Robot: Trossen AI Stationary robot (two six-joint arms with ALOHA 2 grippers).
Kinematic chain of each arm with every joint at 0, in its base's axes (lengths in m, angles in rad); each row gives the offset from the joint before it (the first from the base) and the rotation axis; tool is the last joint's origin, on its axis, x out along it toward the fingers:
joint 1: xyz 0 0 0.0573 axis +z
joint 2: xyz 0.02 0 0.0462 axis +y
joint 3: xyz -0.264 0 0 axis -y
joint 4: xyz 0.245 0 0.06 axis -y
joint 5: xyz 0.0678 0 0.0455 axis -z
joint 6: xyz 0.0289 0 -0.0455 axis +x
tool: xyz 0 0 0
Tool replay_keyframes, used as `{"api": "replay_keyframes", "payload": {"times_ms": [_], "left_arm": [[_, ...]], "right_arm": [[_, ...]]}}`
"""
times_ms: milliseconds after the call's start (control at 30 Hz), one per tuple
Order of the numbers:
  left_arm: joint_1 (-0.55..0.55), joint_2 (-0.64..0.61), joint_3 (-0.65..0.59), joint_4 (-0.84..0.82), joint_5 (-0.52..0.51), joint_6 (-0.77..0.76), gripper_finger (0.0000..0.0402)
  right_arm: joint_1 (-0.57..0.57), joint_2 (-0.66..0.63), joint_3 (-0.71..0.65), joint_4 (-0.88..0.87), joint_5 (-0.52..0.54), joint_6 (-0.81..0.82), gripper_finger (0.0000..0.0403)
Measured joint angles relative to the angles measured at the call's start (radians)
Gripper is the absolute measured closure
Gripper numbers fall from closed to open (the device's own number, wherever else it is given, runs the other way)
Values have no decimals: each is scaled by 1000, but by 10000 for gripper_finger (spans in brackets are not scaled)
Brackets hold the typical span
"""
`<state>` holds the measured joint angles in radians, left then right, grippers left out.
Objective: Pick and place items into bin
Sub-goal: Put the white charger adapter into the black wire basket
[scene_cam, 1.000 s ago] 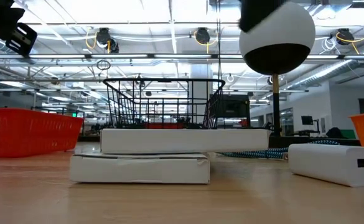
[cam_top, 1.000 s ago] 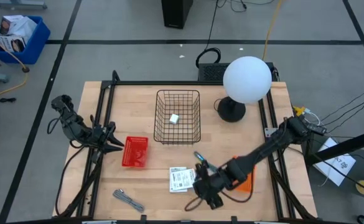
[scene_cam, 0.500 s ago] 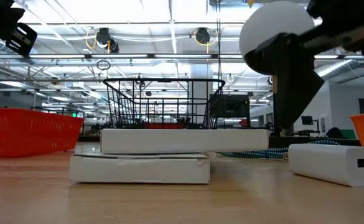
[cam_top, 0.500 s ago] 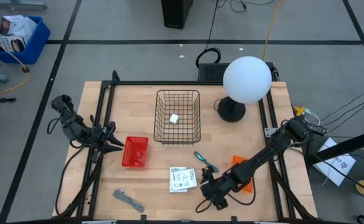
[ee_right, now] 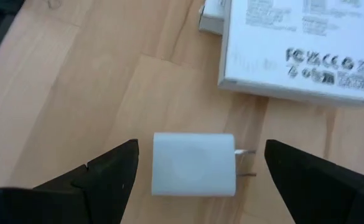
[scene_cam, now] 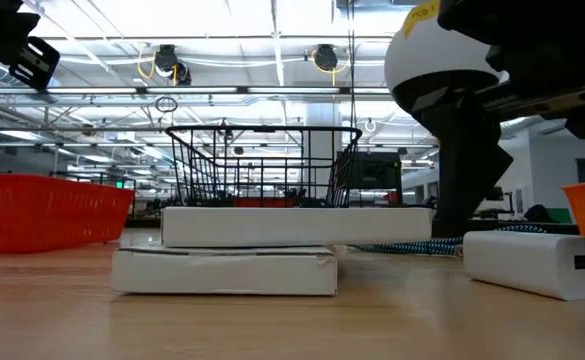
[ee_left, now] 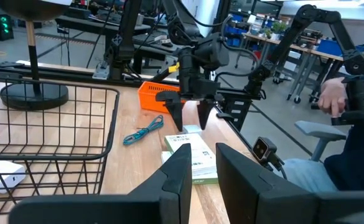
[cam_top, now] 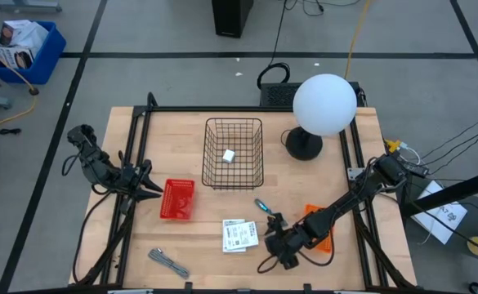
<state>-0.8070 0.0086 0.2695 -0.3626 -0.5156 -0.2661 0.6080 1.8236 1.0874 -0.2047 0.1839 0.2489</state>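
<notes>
My right gripper (ee_right: 200, 152) is open and hangs just above a small white plug block (ee_right: 194, 164). That block lies flat on the table near its near edge, one finger on either side of it with a gap to each. In the low view the block (scene_cam: 532, 262) sits on the wood below the dark gripper (scene_cam: 472, 150). Two white printed card packets (cam_top: 240, 235) lie stacked beside it. A thin teal cable (cam_top: 265, 208) and a grey metal tool (cam_top: 167, 263) lie on the table. Another white block (cam_top: 229, 155) rests in the black wire bin (cam_top: 234, 176). My left gripper (ee_left: 203, 180) waits, slightly open, at the table's left edge.
A small red basket (cam_top: 177, 198) stands left of the packets and an orange one (cam_top: 323, 237) sits under my right arm. A lamp with a white globe (cam_top: 324, 104) stands right of the wire bin. A person sits beyond the table in the left wrist view (ee_left: 350, 118).
My right gripper has shifted a little. It has also come down over the white plug block, and it now shows large in the low view, where only its tip showed a second ago. Nothing on the table has moved.
</notes>
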Motion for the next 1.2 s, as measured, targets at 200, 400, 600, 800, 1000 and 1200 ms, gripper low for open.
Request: {"api": "replay_keyframes", "payload": {"times_ms": [200,400,600,800,1000,1200], "left_arm": [[0,0,0,0,0,0,325],[0,0,0,0,0,0,325],[0,0,0,0,0,0,325],[0,0,0,0,0,0,325],[0,0,0,0,0,0,325],[0,0,0,0,0,0,325]], "right_arm": [[0,0,0,-5,6,0,63],[-2,5,0,-10,5,27,65],[-6,8,0,-8,4,52,65],[-6,8,0,-31,3,78,81],[-6,8,1,-53,0,110,131],[-6,9,0,-54,-2,147,180]]}}
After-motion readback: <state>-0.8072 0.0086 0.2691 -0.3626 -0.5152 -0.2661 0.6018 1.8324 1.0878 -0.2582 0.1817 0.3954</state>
